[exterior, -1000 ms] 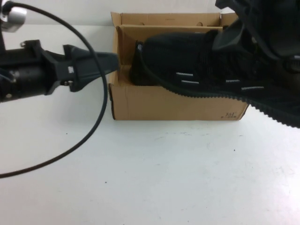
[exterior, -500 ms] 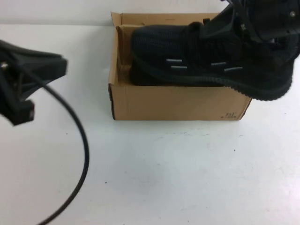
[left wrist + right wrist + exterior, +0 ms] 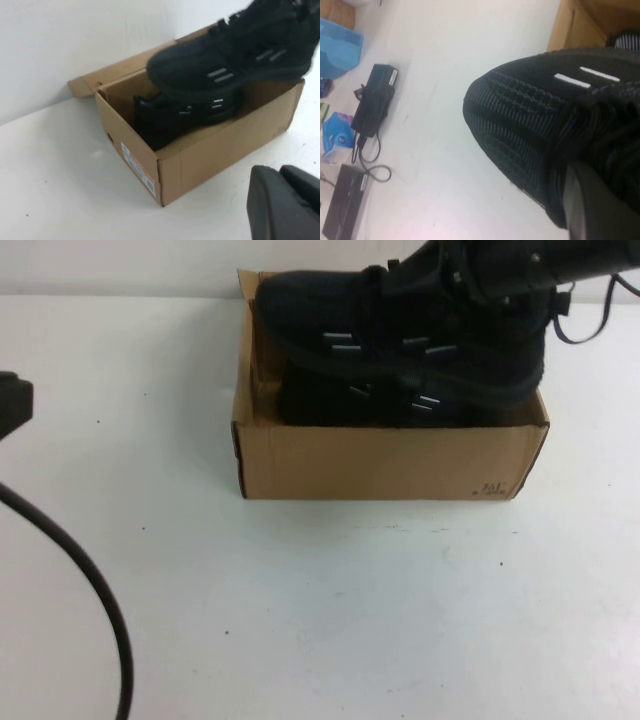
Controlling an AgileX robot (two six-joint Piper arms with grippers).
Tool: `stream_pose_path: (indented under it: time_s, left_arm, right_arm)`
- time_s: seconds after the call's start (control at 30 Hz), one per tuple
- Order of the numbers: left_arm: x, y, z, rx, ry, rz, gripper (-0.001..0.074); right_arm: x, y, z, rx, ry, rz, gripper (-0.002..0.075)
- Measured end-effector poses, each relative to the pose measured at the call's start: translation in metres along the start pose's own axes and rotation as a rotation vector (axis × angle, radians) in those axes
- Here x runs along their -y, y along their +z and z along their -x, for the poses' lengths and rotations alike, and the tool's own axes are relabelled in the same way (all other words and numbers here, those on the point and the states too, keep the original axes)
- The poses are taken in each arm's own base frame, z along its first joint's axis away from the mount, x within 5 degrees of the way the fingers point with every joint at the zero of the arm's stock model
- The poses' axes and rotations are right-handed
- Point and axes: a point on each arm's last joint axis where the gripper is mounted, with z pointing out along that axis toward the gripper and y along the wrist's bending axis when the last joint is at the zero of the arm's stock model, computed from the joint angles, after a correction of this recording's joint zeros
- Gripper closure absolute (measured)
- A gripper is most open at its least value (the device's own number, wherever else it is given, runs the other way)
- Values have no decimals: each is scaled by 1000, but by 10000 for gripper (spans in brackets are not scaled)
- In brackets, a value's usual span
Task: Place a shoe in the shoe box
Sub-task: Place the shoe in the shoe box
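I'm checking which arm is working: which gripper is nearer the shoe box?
Right. The right gripper holds the shoe over the shoe box; the left gripper sits far off its left side.

shoe (image 3: 400, 335) now farther left over the shoe box (image 3: 390, 460); left hand (image 3: 12, 408) backed away from box.

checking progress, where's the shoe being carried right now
In the high view the black knit sneaker hangs in the right pincer over the brown cardboard box, above its twin; left pincer sits aside.

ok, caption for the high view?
Right pincer holds a black shoe over the box, second shoe inside; left pincer at the table's left edge.
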Motion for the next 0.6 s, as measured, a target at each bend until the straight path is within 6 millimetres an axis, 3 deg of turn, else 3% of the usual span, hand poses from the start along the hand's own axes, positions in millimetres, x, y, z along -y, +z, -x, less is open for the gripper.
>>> stream_pose_path:
  time_s: [0.2,0.4,0.6]
  left_arm:
    - [2,0,-2,-26,-12,-17,736]
    - [2,0,-3,-30,-15,-19,736]
    - [2,0,-3,-30,-28,-19,736]
  right_arm:
    - [18,25,12,-13,16,-3,729]
    - [52,55,5,-83,49,-34,729]
    - [74,74,-3,-140,66,-48,729]
